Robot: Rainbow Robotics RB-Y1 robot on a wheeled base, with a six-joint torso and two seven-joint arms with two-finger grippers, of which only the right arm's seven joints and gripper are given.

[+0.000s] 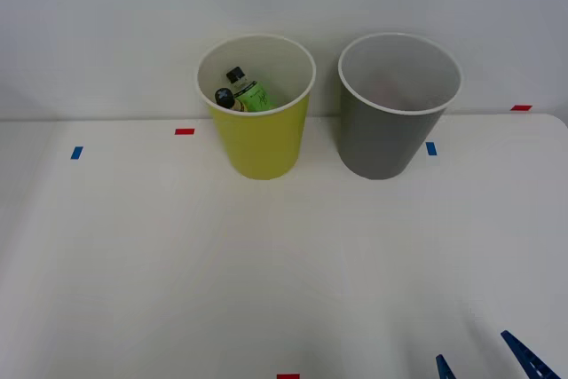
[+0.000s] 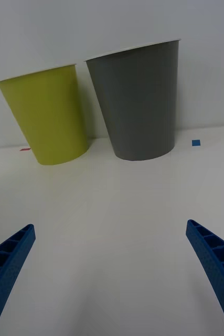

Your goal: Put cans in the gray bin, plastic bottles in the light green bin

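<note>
- The right end effector [image 2: 112, 273] hangs low over the bench [image 1: 177, 264] with its two blue, ribbed fingers [image 2: 9, 262] spread wide and nothing between them. Judging by this, it has no load and stands back from the bins.
- Straight ahead of the end effector, well apart from it, stands the gray bin [image 2: 138, 100]. It is a round, tapered cup shape, narrower at the base, with smooth matte walls, a pale inside and a thin white rim. Its contents cannot be made out.
- Ahead and to the left of the end effector, just beside the gray bin without touching it, stands the light green bin [image 2: 51, 118]. It has the same tapered form, in yellow-green, with a white inside and rim.
- Inside the light green bin lie the plastic bottles [image 1: 244, 92]. A bright green one with a black cap and a label leans against the wall, and a second black cap shows next to it.
- The bench is plain, smooth and white, marked by small red and blue tape pieces [image 1: 184, 131]. No can or bottle lies loose on it, so the sorting looks largely done.
</note>
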